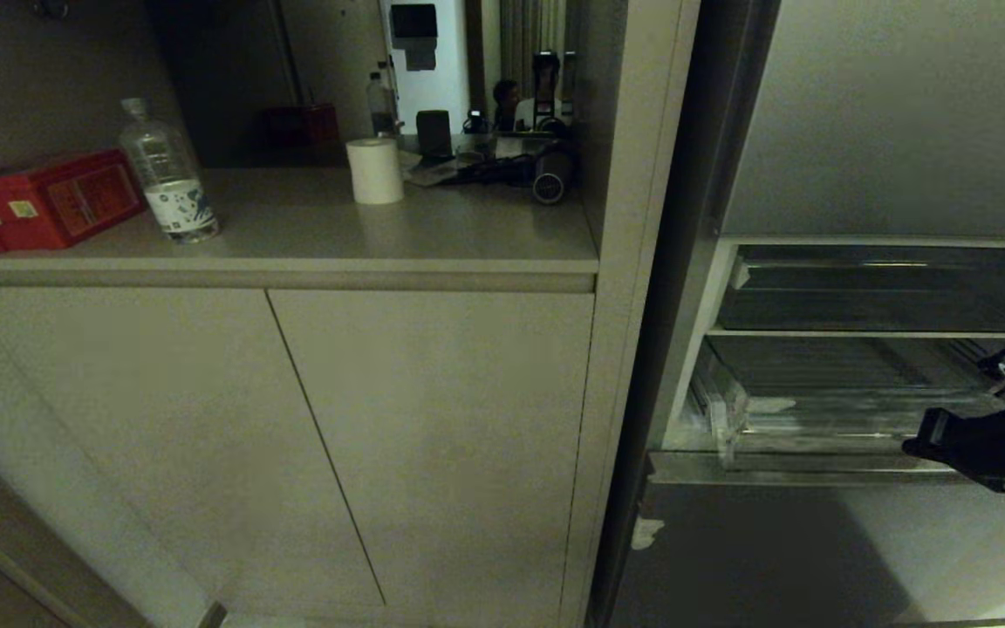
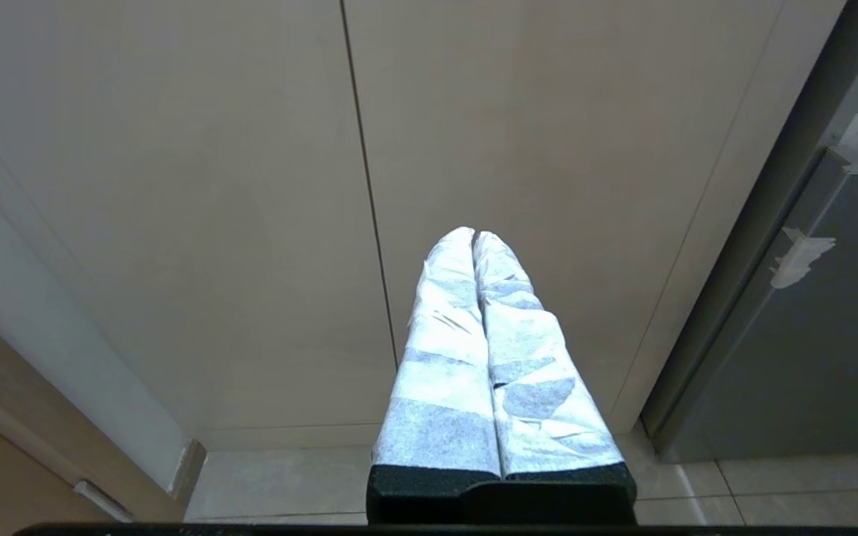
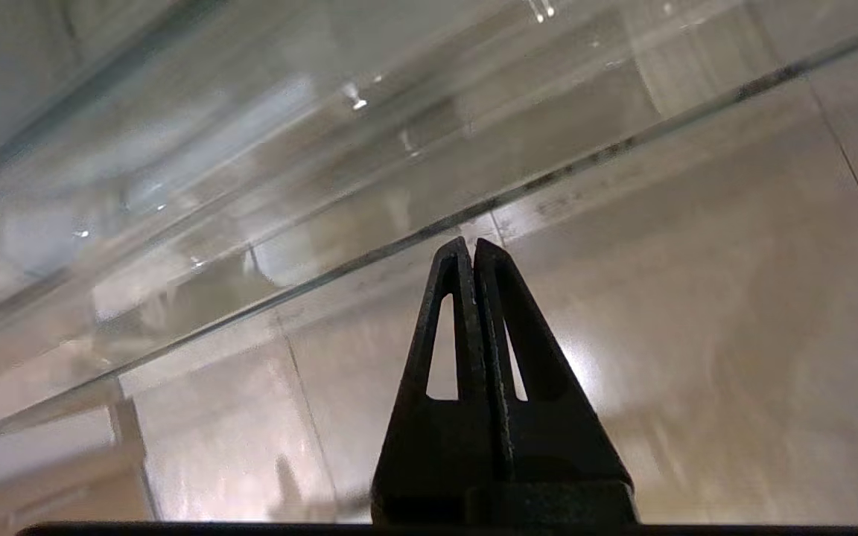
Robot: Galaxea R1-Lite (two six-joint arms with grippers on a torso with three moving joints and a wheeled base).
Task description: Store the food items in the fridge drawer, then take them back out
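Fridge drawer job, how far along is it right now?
Done: the fridge drawer is pulled out, the darker bin above it. In hand: the right tool, shut and holding nothing, sits close to the drawer's clear front. The left tool is shut, parked facing the cabinet doors. Left: no food shows in any view, so I can't tell whether storing or retrieving is next.

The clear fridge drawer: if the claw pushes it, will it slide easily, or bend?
The clear fridge drawer looks like thin plastic, so probably light and slightly flexible. It sits pulled out on its ledge, so it likely slides straight. Its glossy front may be slippery for the right claw.
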